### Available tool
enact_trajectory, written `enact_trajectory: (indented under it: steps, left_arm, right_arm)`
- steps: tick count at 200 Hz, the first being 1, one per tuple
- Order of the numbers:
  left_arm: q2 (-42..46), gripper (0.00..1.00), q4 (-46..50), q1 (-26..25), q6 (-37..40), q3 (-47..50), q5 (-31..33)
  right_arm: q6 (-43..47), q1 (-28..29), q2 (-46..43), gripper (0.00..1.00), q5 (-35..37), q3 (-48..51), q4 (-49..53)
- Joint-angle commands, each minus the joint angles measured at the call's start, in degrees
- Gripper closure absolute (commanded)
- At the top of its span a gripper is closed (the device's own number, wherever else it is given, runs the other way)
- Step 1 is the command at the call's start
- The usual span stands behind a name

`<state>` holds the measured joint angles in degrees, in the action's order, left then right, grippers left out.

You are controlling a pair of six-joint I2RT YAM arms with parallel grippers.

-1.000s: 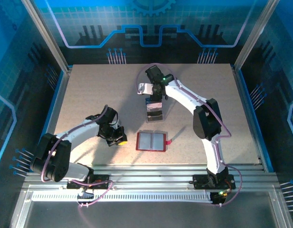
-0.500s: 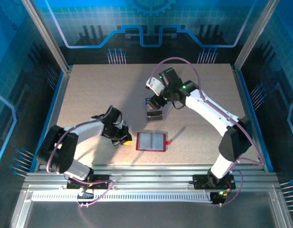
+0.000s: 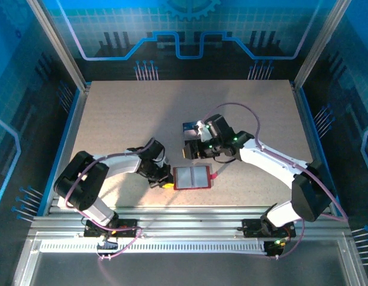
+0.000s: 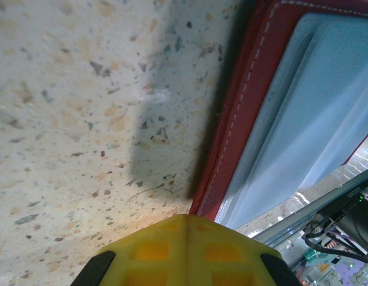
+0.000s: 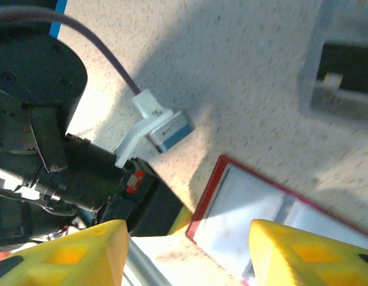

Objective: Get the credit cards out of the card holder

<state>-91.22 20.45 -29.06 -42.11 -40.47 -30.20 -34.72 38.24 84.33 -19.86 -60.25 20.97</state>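
Red card holder (image 3: 191, 177), pale blue-grey inside; table (image 3: 112, 119) speckled beige.

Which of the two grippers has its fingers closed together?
The left gripper: its yellow fingers meet with no gap, beside the edge of the red card holder. On the right gripper the yellow fingers stand wide apart.
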Motion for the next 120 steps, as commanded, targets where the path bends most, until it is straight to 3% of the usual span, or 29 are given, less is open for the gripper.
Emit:
enact_trajectory:
  steps: [1,38,94,120]
  left_arm:
    - [1.99,1.0,0.75,-0.37,-1.14,-1.17,1.52]
    - [4.69,1.0,0.46,-0.1,-2.1,-1.36,3.62]
    - [3.5,1.0,-6.12,-0.11,-5.18,-0.01,1.44]
    - [1.51,1.0,-7.21,-0.06,-5.0,0.29,0.88]
  right_arm:
    - [-9.86,2.66,2.66,0.45,-4.45,0.37,-3.75]
    - [-16.45,6.85,9.4,0.5,-6.16,-0.25,-4.28]
    - [-16.93,8.49,15.36,0.83,-4.16,-0.13,-2.05]
    - [-16.96,8.45,16.26,0.87,-3.55,0.1,-1.98]
